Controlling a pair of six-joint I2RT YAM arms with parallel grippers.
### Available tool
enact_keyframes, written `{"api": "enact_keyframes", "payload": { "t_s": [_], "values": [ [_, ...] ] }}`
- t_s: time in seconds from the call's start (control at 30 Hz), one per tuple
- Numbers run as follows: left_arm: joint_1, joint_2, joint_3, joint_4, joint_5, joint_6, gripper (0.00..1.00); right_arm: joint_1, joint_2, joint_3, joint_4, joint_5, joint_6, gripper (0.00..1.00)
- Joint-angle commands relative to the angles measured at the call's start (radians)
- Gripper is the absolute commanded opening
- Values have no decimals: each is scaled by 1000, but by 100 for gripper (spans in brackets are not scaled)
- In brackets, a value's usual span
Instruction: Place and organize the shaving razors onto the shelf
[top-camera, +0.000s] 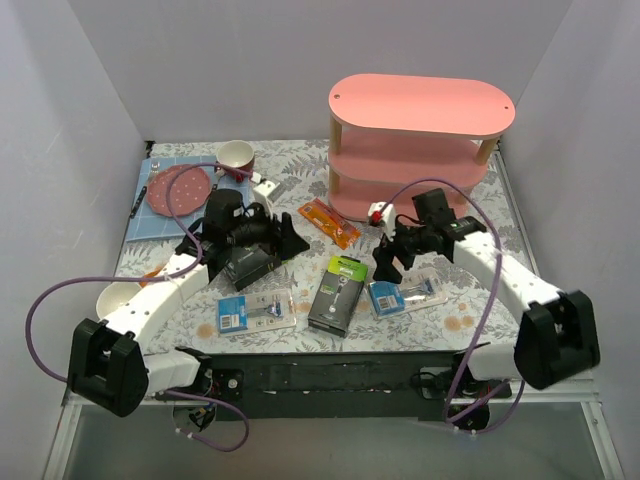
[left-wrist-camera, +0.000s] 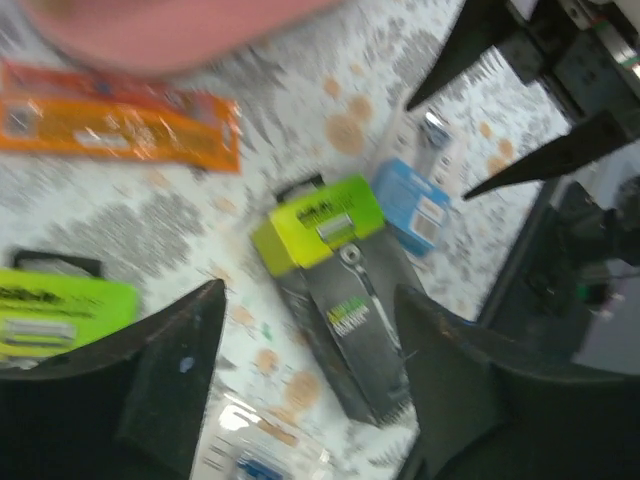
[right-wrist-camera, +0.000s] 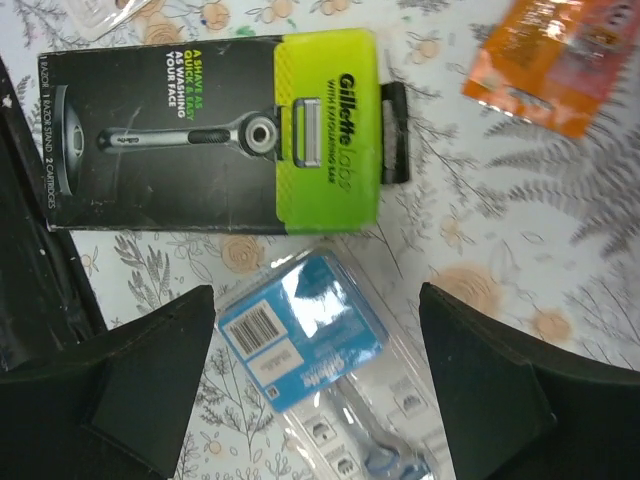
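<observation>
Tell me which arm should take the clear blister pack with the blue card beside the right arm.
Right. The right hand, open, straddles that clear blister pack from above; the left hand hovers beyond the dark grey lime-ended box.

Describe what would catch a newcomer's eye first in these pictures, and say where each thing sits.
The pink three-tier shelf stands at the far right of the table. Near the arms, a dark grey razor box with a lime-green end lies flat between the left blister pack and the right blister pack. The right end effector hangs open over the right blister pack.
</observation>
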Motion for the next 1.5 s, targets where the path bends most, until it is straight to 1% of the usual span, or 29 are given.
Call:
{"api": "enact_keyframes", "payload": {
  "t_s": [0.0, 0.03, 0.07, 0.13, 0.17, 0.3, 0.43, 0.5, 0.6, 0.63, 0.67, 0.73, 0.77, 0.87, 0.9, 0.93, 1.0, 1.03, 1.1, 1.2, 1.3, 1.4, 1.47],
  "values": [
    [-52, -38, -117, -73, 125, -76, 49, 64, 180, 138, -55, -45, -111, 90],
    [-76, -38, -136, -64, 134, -92, 39, 69, 219, 169, -59, -56, -103, 90],
    [-90, -43, -161, -33, 137, -112, 25, 72, 294, 230, -56, -59, -88, 89],
    [-130, -49, -223, 4, 166, -156, 0, 73, 353, 275, -27, -60, -32, 89],
    [-147, -54, -240, 34, 169, -168, 0, 72, 397, 314, -2, -65, -19, 89],
    [-231, -57, -323, 80, 186, -222, 0, 90, 470, 370, 32, -73, 7, 89],
    [-305, -43, -383, 96, 205, -271, 0, 107, 491, 358, 43, -114, 38, 89],
    [-326, -22, -417, 111, 209, -302, 0, 116, 490, 312, 87, -116, 78, 89],
    [-360, 44, -454, 188, 131, -333, 0, 124, 479, 253, 163, -91, 147, 89],
    [-362, 84, -455, 221, 92, -343, 0, 124, 476, 220, 173, -68, 163, 89],
    [-362, 106, -455, 237, 11, -357, 0, 123, 465, 207, 179, -59, 179, 89],
    [-362, 141, -432, 251, -80, -374, 0, 124, 450, 171, 173, -51, 184, 88],
    [-362, 173, -416, 249, -150, -368, 0, 124, 433, 155, 170, -54, 181, 88],
    [-357, 224, -337, 231, -261, -356, 0, 123, 380, 96, 175, -68, 177, 87],
    [-346, 242, -311, 226, -319, -350, 0, 123, 361, 82, 178, -67, 184, 87],
    [-339, 259, -247, 222, -347, -331, 0, 124, 340, 65, 173, -67, 200, 87],
    [-308, 331, -175, 209, -424, -310, 0, 124, 274, 14, 164, -68, 219, 88],
    [-297, 354, -102, 180, -459, -308, 0, 123, 252, -4, 161, -70, 239, 88],
    [-255, 425, -32, 159, -518, -311, 0, 123, 195, -67, 164, -77, 262, 88],
    [-205, 463, 43, 160, -489, -311, 0, 124, 125, -144, 202, -85, 317, 89],
    [-191, 459, 80, 149, -490, -308, 0, 126, 76, -181, 224, -94, 351, 89],
    [-185, 419, 83, 169, -449, -278, 0, 124, 50, -179, 225, -111, 352, 90],
    [-185, 353, 83, 146, -452, -258, 0, 120, 36, -167, 227, -119, 355, 91]
  ]
}}
